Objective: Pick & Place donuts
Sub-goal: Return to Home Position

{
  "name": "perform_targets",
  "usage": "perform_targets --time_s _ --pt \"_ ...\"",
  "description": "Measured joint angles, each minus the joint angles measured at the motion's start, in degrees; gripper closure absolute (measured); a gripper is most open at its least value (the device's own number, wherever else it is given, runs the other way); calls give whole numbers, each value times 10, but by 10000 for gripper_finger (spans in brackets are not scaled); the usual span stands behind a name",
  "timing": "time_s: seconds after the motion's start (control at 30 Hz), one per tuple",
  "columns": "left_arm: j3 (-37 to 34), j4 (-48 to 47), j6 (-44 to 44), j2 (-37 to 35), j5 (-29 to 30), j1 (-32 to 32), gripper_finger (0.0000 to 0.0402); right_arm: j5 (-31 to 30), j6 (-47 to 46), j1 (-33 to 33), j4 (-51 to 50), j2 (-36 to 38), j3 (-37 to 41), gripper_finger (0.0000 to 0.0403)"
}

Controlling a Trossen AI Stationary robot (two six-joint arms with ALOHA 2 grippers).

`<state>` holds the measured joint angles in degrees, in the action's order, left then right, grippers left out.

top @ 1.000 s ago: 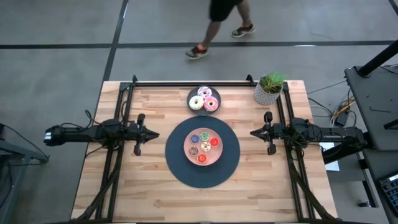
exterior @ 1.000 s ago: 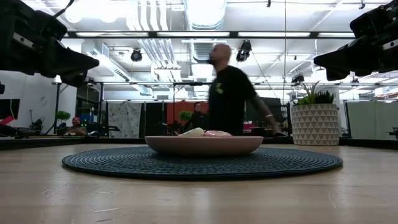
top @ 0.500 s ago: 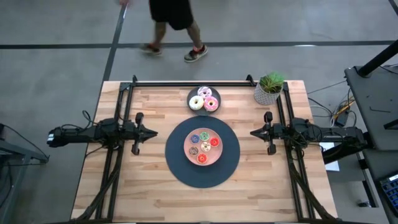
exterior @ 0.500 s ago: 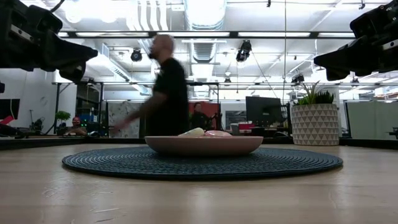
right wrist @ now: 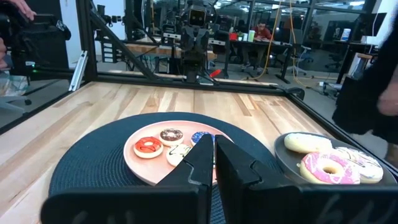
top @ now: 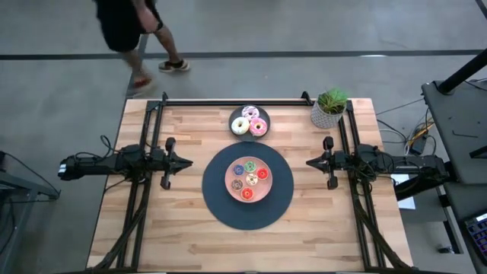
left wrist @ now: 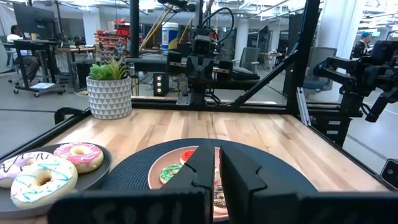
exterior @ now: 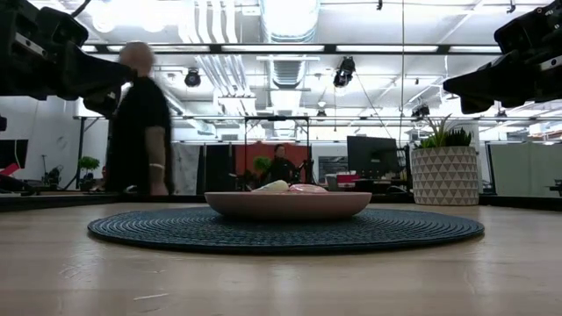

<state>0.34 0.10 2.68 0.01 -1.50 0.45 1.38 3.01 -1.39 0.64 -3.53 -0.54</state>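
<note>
Two plates on the table (top: 152, 228); the pink plate (top: 227, 176) sits in the middle of one round dark mat (top: 221, 209), and the dark grey plate (top: 232, 116) is just off the mat at 12 o'clock. Small donuts (top: 262, 173): I count six from above, all bunched on the pink plate; large donuts (top: 240, 125): three, all on the dark grey plate, touching one another. One potted plant (top: 329, 108) at about 1 o'clock, near the table's far corner.

Left gripper (top: 190, 162) hangs off the mat at 9 o'clock, right gripper (top: 307, 161) at 3 o'clock; both point in at the pink plate and hold nothing. Each wrist view shows its fingers (left wrist: 202, 171) pressed together, only a thin slit between.

The top view gives the counts; the low view shows just the pink plate's side with two pale humps over the rim, and I cannot tell which donuts they are. The right wrist view shows only four small ones; its own fingers cover the rest.

One person (top: 125, 30) on the floor at 11 o'clock beyond the table; the low view has the figure in the room behind.
</note>
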Motion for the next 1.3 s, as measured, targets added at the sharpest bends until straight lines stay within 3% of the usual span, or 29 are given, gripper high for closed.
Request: perform_targets --time_s 1.3 --pt "0 3 8 2 0 0 402 0 0 0 0 0 0 394"
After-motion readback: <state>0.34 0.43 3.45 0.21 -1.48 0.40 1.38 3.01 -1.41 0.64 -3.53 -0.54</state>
